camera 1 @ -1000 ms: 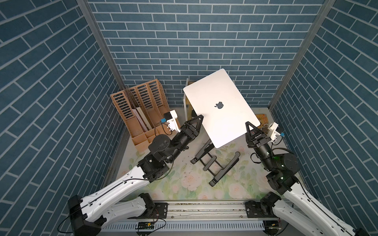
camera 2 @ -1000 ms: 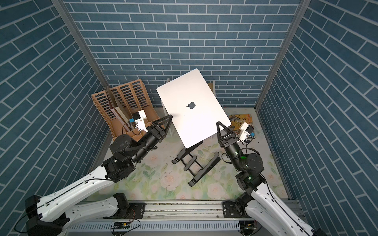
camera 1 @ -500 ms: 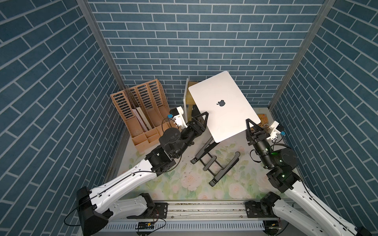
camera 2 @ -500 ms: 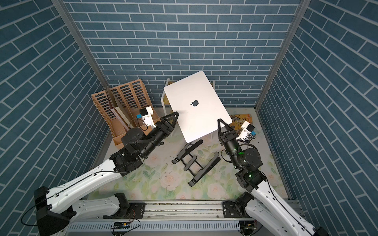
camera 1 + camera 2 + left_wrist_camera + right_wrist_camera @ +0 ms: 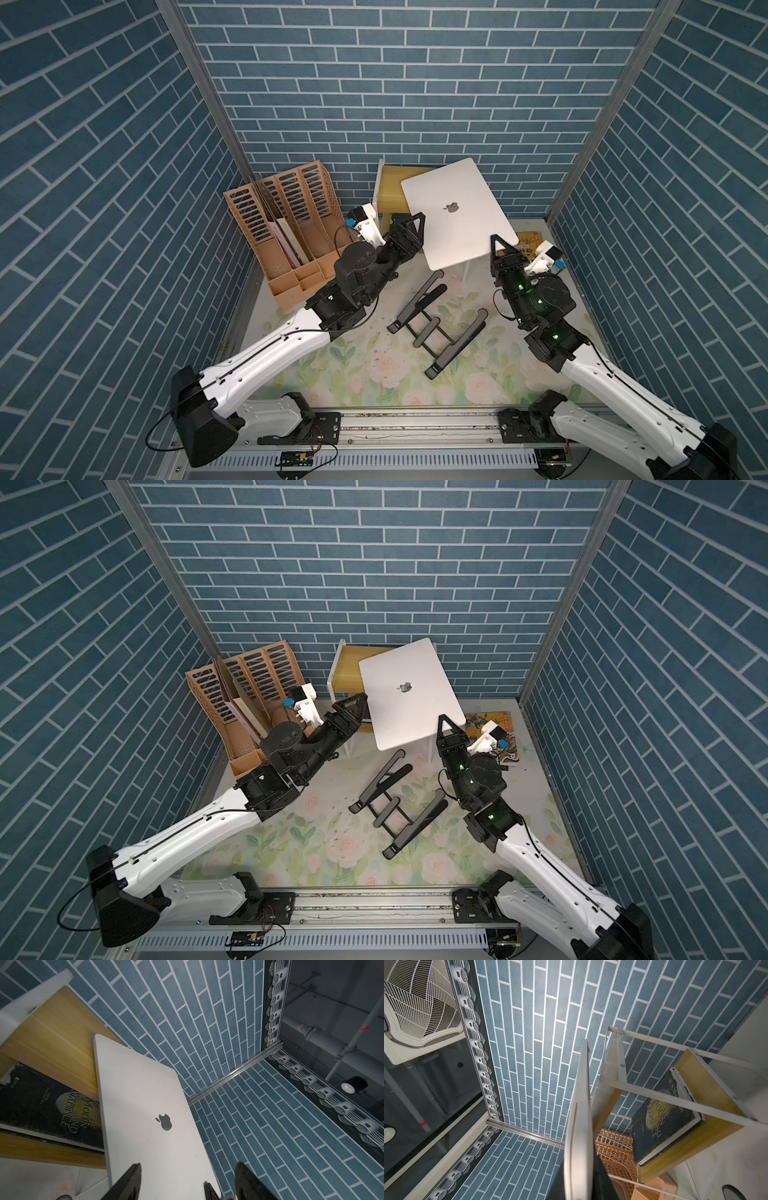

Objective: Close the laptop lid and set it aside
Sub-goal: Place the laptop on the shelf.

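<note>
The laptop is folded shut, its lid with the dark apple logo facing up, and it hangs tilted at the back over a small shelf. My right gripper is shut on the laptop's near right corner; the right wrist view shows the thin silver edge clamped between its fingers. My left gripper is at the laptop's left edge with its jaws apart. In the left wrist view its two fingers stand wide over the lid, holding nothing.
A wooden shelf with a white frame stands under the laptop and holds a dark book. A black folding stand lies mid-table. A tan file organizer stands at the back left, a magazine at the back right.
The laptop has been carried back and down toward the shelf. My left gripper, already part open a second ago, has opened wider at the laptop's edge. The right gripper keeps its hold.
</note>
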Tool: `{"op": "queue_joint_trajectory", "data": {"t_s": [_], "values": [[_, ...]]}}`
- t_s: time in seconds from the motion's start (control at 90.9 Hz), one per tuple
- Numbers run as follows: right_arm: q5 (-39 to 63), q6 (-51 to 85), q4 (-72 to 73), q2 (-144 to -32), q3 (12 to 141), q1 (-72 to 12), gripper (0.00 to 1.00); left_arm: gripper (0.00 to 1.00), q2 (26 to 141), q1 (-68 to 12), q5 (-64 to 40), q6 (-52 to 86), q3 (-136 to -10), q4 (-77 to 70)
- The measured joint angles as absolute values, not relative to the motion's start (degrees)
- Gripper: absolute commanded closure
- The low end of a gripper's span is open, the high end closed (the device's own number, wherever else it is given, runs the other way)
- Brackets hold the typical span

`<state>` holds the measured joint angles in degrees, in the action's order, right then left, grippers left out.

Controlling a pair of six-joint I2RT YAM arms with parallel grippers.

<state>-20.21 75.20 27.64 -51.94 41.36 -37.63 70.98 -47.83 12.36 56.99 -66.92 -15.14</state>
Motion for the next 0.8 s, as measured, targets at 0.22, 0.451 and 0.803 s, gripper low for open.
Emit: {"op": "queue_joint_trajectory", "data": {"t_s": [0.22,0.451,0.803], "values": [[-25.43,75.22,30.3,-56.71,43.68,-38.68,1.0,0.19,70.74,-46.76,12.43,56.05,-66.92,-13.13],[-32.86,76.16,31.31,-65.82,50.57,-43.29,1.0,0.16,67.35,-46.61,14.87,54.33,-65.43,-8.95],[-47.29,79.42,27.79,-76.82,62.46,-51.99,1.0,0.15,58.06,-46.35,20.62,52.8,-58.94,-3.73]]}}
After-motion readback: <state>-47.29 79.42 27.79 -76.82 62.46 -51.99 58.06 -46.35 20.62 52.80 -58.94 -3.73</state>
